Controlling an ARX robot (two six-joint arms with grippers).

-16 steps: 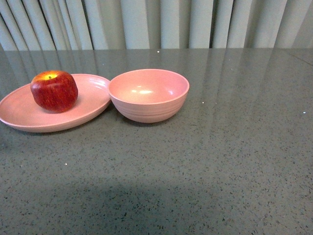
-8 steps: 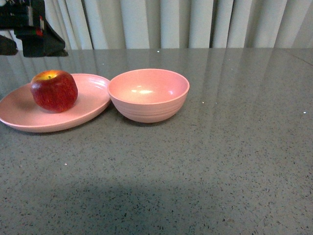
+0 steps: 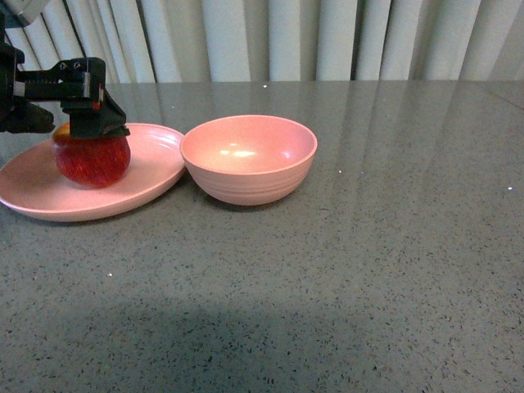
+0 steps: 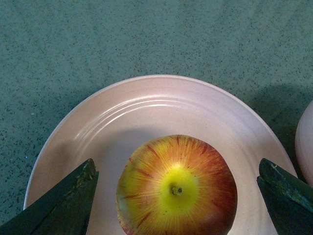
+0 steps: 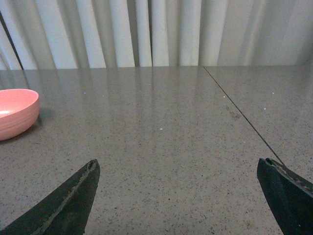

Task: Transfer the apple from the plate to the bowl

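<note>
Left gripper (image 4: pixel 177 169), fingers apart either side of the apple (image 4: pixel 176 188) on the plate (image 4: pixel 161 105): descend to its widest girth, centred, before closing.

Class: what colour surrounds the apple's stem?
Yellow on the apple, streaking into red; best in left wrist view.

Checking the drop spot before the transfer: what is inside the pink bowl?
The bowl shows a bare pink interior with a light reflection, nothing in it. Its near inner wall is hidden behind the front rim.
</note>
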